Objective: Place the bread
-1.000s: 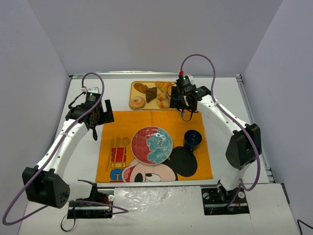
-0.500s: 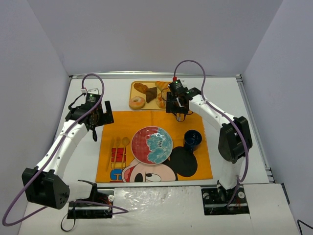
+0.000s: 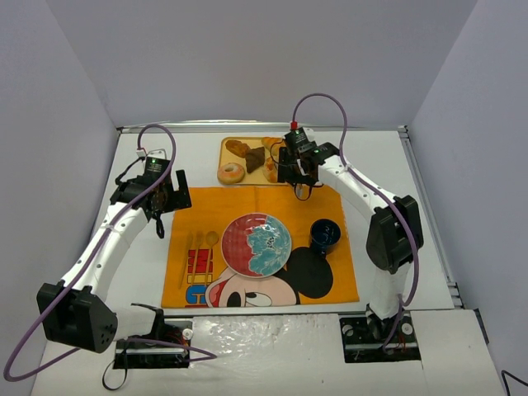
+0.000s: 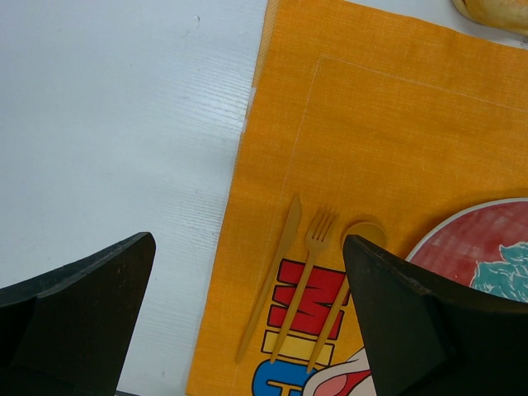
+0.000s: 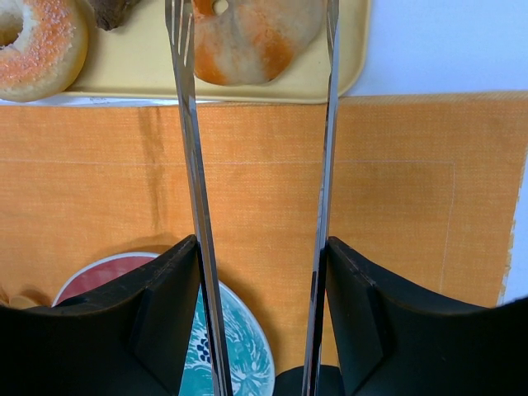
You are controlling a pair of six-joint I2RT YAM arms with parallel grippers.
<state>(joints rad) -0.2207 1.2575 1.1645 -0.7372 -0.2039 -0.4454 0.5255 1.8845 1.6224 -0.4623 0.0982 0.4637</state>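
Right wrist view: the bread (image 5: 256,33) and donut (image 5: 37,45) are cut by the top edge; the tongs (image 5: 191,124) run off it too.

An orange placemat (image 3: 198,216) bears a plate (image 3: 256,245), a blue cup (image 3: 323,235) right, cutlery (image 4: 307,272) left; far tray (image 5: 132,68) holds a donut (image 5: 48,45).

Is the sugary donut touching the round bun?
Apart. The right wrist view shows bare yellow tray between the donut and the bread, behind one arm of the tongs.
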